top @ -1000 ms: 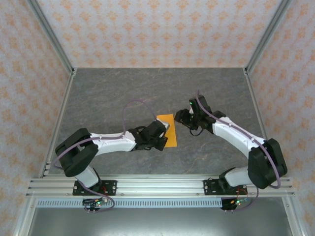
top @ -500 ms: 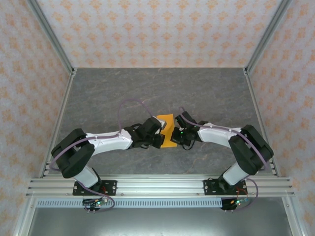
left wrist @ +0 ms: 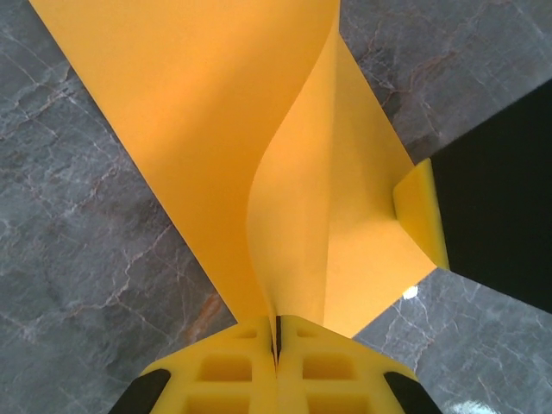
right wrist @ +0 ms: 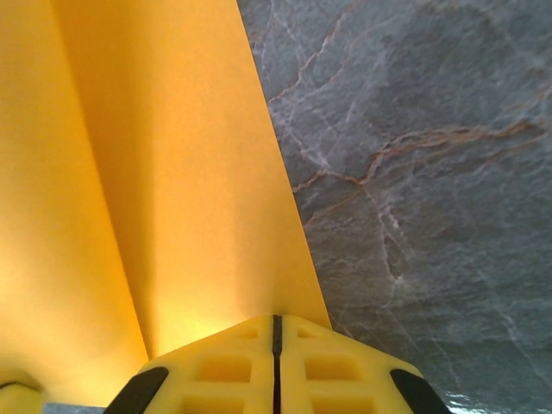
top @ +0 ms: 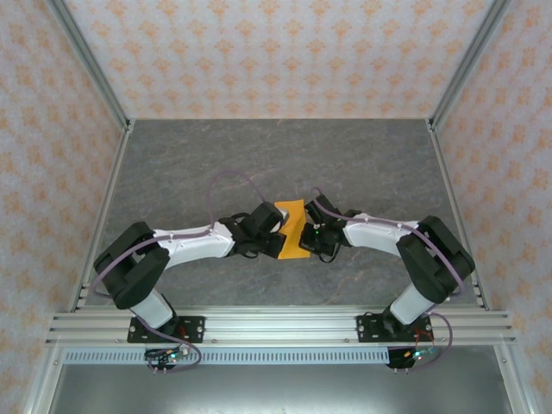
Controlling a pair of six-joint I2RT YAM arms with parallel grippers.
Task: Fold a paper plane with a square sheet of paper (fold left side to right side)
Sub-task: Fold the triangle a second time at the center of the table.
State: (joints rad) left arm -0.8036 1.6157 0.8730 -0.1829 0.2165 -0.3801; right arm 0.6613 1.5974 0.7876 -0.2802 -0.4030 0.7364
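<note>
From above, the square sheet of paper [top: 293, 231] lies mid-way across the table [top: 190, 164], nearer its near edge. The left gripper [top: 276, 241] is at the sheet's left edge and the right gripper [top: 312, 240] at its right.

Left wrist view: the left jaws are clamped on the sheet's lifted edge, curling that flap rightward for the fold. A right fingertip sits in its path.

Right wrist view: the right jaws are closed with their tips at the paper's edge, probably anchoring it. I cannot tell whether they pinch or press.

Grey marbled tabletop [top: 216, 155]; orange-patterned walls [top: 276, 52] behind and beside it, aluminium rail [top: 276, 323] along its near edge
</note>
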